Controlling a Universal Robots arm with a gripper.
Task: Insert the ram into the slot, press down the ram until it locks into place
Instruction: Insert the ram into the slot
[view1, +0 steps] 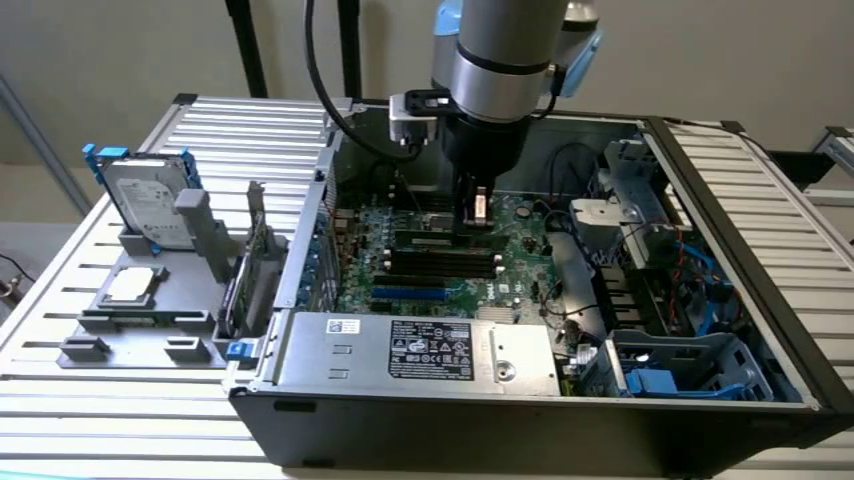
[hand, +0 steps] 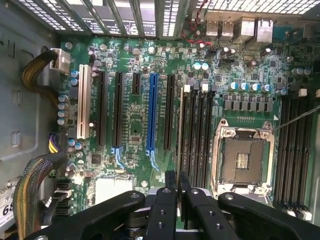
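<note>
The ram (hand: 179, 130) is a thin green stick seen edge-on, held above the board next to several long black slots (hand: 194, 140) beside the processor socket. In the exterior view the ram (view1: 441, 240) hangs from the gripper above the motherboard, with the empty black slots (view1: 434, 262) just in front of it. My gripper (hand: 177, 179) is shut, its two black fingers closed on the ram near one end. In the exterior view the gripper (view1: 474, 212) hangs straight down inside the case, just above the board.
A blue slot (hand: 152, 112) and black expansion slots lie beside the memory slots. The open processor socket (hand: 244, 160) is on the other side. The power supply (view1: 414, 345) fills the case front. A hard drive (view1: 140, 200) and upright card (view1: 254, 260) stand outside the case.
</note>
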